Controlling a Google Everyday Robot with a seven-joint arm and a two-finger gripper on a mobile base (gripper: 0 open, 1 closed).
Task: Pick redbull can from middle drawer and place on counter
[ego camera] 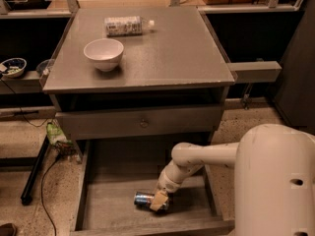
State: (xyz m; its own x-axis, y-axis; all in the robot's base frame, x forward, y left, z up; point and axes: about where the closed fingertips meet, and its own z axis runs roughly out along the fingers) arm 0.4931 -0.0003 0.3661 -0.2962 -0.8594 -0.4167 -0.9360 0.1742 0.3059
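Observation:
The redbull can (143, 198) lies on its side on the plank floor of the open middle drawer (118, 171), near the drawer's front. My gripper (160, 201) reaches down into the drawer on the white arm and sits right at the can's right end, covering that part of it. The counter (167, 53) is the flat grey top of the cabinet, above and behind the drawer.
A white bowl (103, 53) and a white-capped plastic bottle (125, 25) lying on its side are on the counter's left and back. A closed drawer front with a small knob (143, 123) overhangs the open drawer. A narrow side shelf (256, 71) juts out at the right.

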